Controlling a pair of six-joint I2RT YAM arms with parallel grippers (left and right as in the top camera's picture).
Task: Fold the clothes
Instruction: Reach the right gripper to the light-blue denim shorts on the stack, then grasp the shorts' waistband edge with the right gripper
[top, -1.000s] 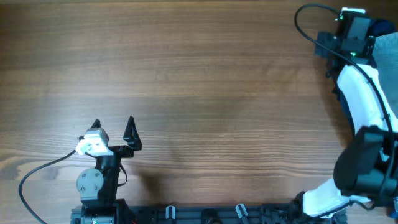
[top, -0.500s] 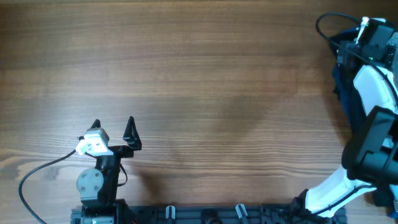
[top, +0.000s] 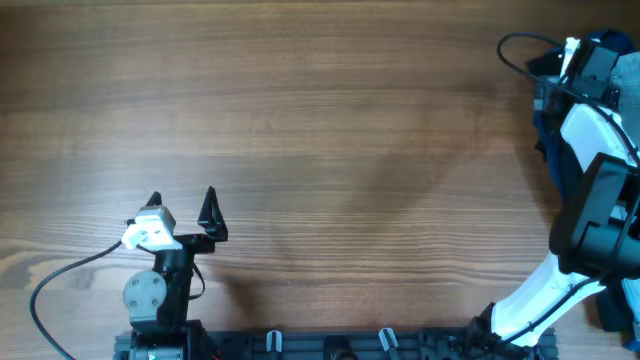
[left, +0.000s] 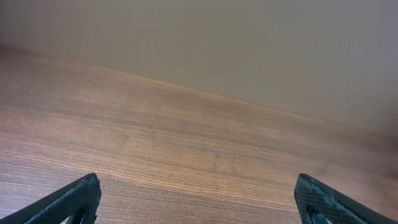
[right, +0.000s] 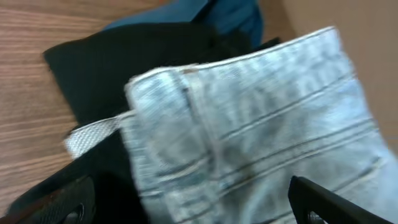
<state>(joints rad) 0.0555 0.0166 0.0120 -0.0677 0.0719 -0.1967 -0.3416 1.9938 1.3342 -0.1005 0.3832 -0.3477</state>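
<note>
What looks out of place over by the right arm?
The denim lies bunched on a heap with a black garment and a blue garment at the right side of the table, not spread for folding. Nothing looks damaged.

A brown wood-grain bench (left: 186, 149) is seen below a plain beige wall (left: 249, 50); two dark fingers (left: 74, 200) are held wide apart at the lower corners.

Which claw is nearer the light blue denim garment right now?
Right. The right claw hangs open just over the denim garment at the right edge of the table; the left claw sits open at the front left, far across from it.
</note>
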